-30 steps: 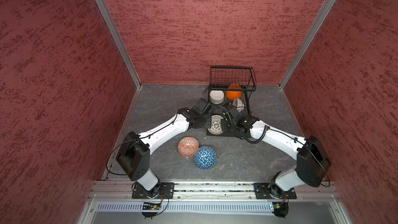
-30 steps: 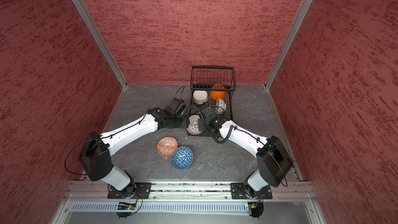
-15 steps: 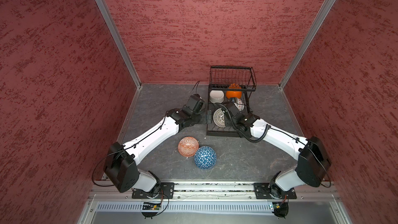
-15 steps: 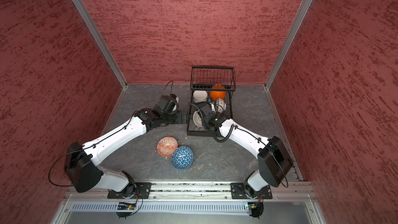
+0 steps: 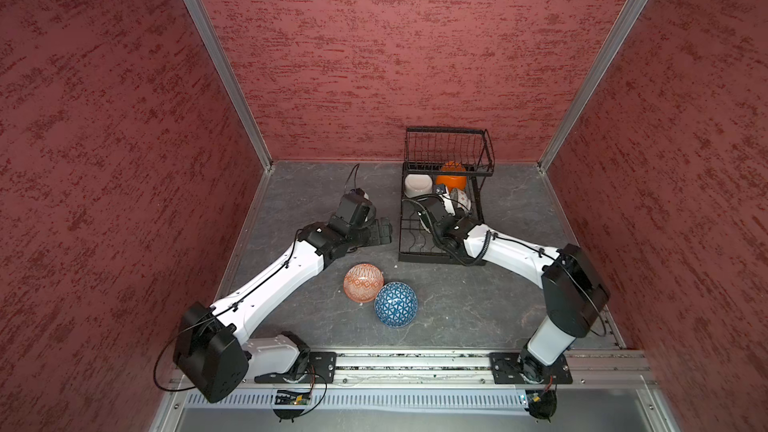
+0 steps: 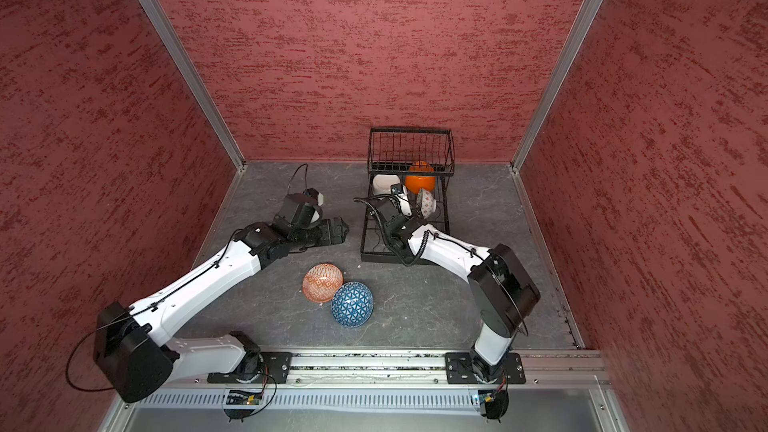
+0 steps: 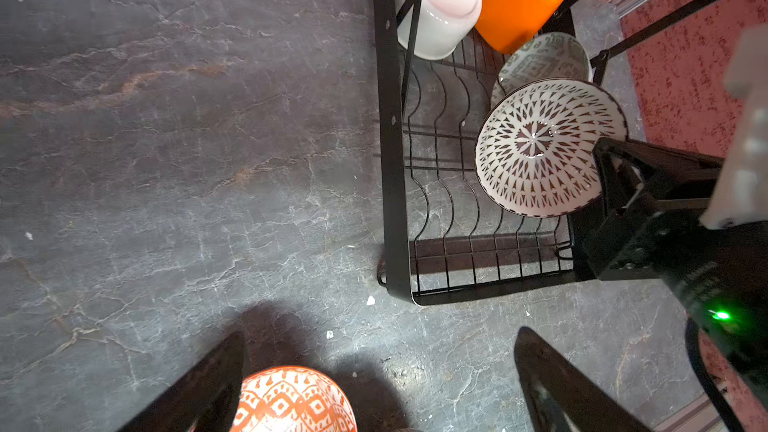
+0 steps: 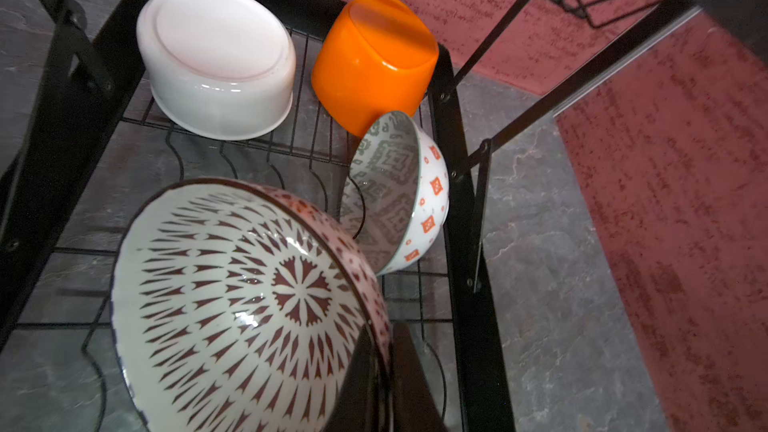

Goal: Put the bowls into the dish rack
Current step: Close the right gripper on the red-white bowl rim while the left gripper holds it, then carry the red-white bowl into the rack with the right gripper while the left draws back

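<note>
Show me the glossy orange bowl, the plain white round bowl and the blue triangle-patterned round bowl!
glossy orange bowl (image 8: 361, 85): right wrist view, on its side wall.
plain white round bowl (image 7: 451, 31): left wrist view, on its side wall.
blue triangle-patterned round bowl (image 5: 395, 304): a top view, on its upturned underside.

Lab booth — red textured walls (image 5: 374, 56)

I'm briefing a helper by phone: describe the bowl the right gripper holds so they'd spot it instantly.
Find the black wire dish rack at the table's back. Over its lower shelf, in front of the white bowl, orange bowl and green-patterned bowl, the right gripper holds a tilted bowl. Only it has dark red rays around a star inside.
</note>
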`<state>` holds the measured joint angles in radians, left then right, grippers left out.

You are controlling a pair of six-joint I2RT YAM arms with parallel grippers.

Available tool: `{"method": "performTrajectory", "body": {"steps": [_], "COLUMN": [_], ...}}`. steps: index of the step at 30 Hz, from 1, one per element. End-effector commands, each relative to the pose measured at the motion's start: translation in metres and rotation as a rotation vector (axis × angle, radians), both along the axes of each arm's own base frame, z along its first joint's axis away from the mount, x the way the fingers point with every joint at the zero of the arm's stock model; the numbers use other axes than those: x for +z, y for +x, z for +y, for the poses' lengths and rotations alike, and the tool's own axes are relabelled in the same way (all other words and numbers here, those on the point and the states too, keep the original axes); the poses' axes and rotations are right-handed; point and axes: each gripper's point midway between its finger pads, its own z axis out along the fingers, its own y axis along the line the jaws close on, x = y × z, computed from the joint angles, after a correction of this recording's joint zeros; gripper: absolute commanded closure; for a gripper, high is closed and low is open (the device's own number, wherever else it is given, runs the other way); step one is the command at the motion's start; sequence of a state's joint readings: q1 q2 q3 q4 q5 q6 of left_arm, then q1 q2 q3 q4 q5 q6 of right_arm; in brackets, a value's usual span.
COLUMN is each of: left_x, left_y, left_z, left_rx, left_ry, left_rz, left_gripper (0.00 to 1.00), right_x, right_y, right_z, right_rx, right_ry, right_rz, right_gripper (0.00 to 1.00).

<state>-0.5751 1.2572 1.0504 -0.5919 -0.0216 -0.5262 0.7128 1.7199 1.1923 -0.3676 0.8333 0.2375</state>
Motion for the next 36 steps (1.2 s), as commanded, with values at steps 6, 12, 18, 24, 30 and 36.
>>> {"method": "performTrajectory", "body": {"steps": [6, 12, 18, 24, 30, 36], "left_x": [0.001, -0.001, -0.001, -0.003, -0.005, -0.006], "left_y": [-0.002, -0.002, -0.001, 0.0, 0.0, 0.001], "left_z": [0.015, 0.025, 0.033, 0.038, 0.042, 0.044], "left_rx": [0.031, 0.054, 0.069, 0.079, 0.087, 0.091], "left_ry": [-0.021, -0.024, -0.028, -0.031, -0.03, -0.031], "left_rz": [-0.011, -0.009, -0.009, -0.002, 0.002, 0.004], "left_gripper": [0.0, 0.0, 0.0, 0.0, 0.01, 0.01], "right_x": [0.044, 0.041, 0.038, 0.041, 0.038, 0.03], "right_y": [0.037, 0.05, 0.06, 0.067, 0.075, 0.08], "right_z": [0.007, 0.01, 0.006, -0.002, -0.006, -0.008], "right_rx": [-0.039, -0.042, -0.06, -0.077, -0.085, -0.084], "right_ry": [-0.113, -0.184, -0.278, -0.326, -0.384, -0.432], "right_rz": [-0.211, -0.229, -0.252, -0.269, -0.272, -0.265], "right_gripper": [1.0, 1.0, 1.0, 1.0, 1.0, 1.0]}}
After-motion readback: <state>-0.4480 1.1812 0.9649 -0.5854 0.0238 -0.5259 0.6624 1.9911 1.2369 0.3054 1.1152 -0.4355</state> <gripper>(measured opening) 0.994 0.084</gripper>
